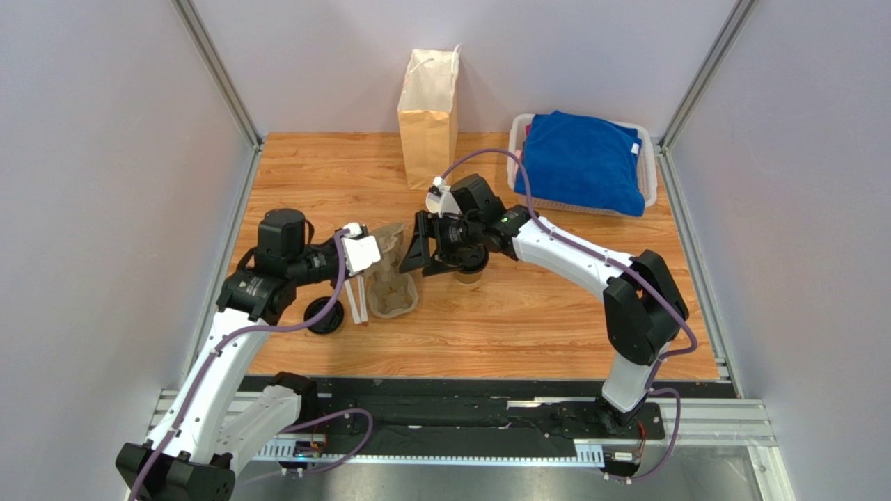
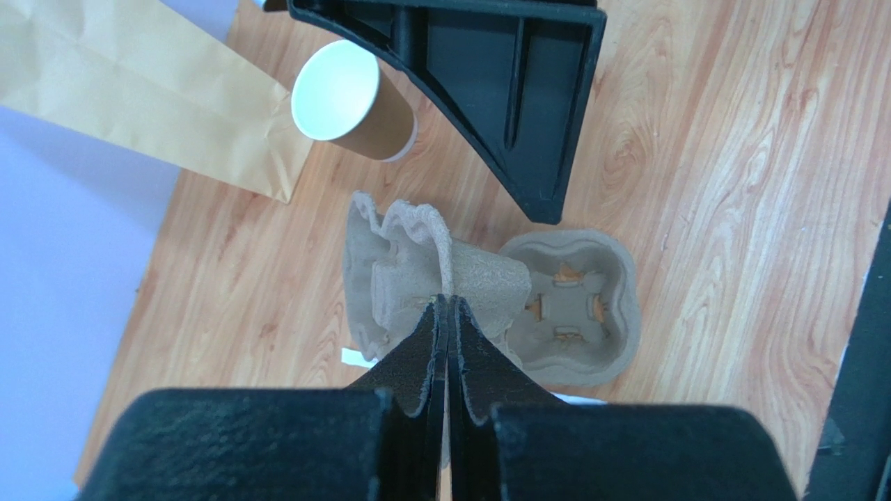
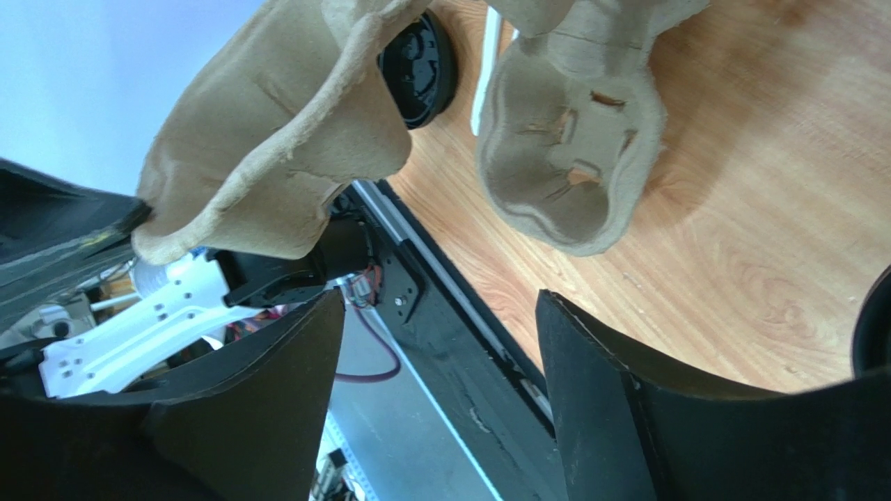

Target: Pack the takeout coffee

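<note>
The takeout coffee (image 1: 469, 276), a brown cup with a dark top, stands mostly hidden under my right wrist. My left gripper (image 1: 366, 259) (image 2: 448, 303) is shut on the rim of a pulp cup carrier (image 1: 394, 284) (image 2: 570, 305) and holds it tilted in the air, above a second carrier on the table. The carrier also shows in the right wrist view (image 3: 570, 125). My right gripper (image 1: 424, 246) (image 3: 439, 301) is open and empty, just right of the carrier; one of its fingers (image 2: 502, 94) shows in the left wrist view.
A lidless brown cup (image 2: 350, 102) stands near the tan paper bag (image 1: 429, 104) (image 2: 136, 89). A loose black lid (image 1: 324, 315) (image 3: 418, 65) lies left of the carrier. A white basket (image 1: 650, 167) with a blue towel (image 1: 581, 159) sits at the back right.
</note>
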Tool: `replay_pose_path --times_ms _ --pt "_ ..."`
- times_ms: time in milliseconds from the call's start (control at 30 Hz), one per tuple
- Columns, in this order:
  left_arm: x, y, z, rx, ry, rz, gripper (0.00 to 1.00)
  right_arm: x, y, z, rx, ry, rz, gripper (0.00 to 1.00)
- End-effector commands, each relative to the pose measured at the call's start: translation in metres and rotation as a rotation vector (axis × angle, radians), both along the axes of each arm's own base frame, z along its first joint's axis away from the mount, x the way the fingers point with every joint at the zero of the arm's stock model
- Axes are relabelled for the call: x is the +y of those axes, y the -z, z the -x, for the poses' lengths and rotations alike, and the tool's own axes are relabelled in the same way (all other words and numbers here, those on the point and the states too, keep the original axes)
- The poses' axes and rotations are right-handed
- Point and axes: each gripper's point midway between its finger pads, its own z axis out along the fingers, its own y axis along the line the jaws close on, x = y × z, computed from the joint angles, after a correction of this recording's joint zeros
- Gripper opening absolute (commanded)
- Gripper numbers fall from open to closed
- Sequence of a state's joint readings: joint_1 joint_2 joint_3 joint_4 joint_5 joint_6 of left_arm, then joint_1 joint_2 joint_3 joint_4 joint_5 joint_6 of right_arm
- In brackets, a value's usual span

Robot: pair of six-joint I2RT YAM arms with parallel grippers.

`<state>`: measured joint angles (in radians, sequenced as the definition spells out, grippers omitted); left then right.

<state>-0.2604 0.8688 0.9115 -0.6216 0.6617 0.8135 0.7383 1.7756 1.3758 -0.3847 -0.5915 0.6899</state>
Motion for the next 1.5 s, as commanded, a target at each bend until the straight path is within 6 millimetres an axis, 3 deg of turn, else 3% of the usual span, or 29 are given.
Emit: replay_pose_path --times_ms 0,300,500,767,933,1100,1167,1333,1467 --pt "0.001 -0.008 0.000 -0.094 0.038 -0.029 0.00 0.003 -0.063 -0.006 -0.120 -0.006 -0.119 0.74" --pt "0.016 -0.020 -0.022 -0.188 -0.054 -0.086 0.00 0.002 -0.076 -0.010 -0.164 -0.016 -0.125 0.75" --pt "0.035 -0.026 -0.051 -0.264 -0.103 -0.165 0.00 0.000 -0.078 -0.009 -0.178 -0.020 -0.121 0.76" --pt "0.091 -0.023 -0.098 -0.326 -0.138 -0.279 0.00 -0.004 -0.078 -0.011 -0.193 -0.021 -0.111 0.77" --pt "0.136 0.006 -0.128 -0.312 -0.116 -0.375 0.00 -0.003 -0.079 -0.014 -0.203 -0.026 -0.107 0.78" --pt "0.183 0.057 -0.150 -0.252 -0.102 -0.475 0.00 -0.004 -0.085 -0.017 -0.235 -0.035 -0.110 0.79" --pt "0.192 0.077 -0.153 -0.217 -0.083 -0.492 0.00 -0.004 -0.090 -0.019 -0.255 -0.043 -0.115 0.79" --pt "0.197 0.119 -0.133 -0.108 -0.041 -0.508 0.00 -0.011 -0.096 -0.027 -0.293 -0.052 -0.113 0.79" --pt "0.192 0.148 -0.102 -0.026 0.004 -0.529 0.00 -0.030 -0.099 -0.043 -0.335 -0.044 -0.086 0.80"
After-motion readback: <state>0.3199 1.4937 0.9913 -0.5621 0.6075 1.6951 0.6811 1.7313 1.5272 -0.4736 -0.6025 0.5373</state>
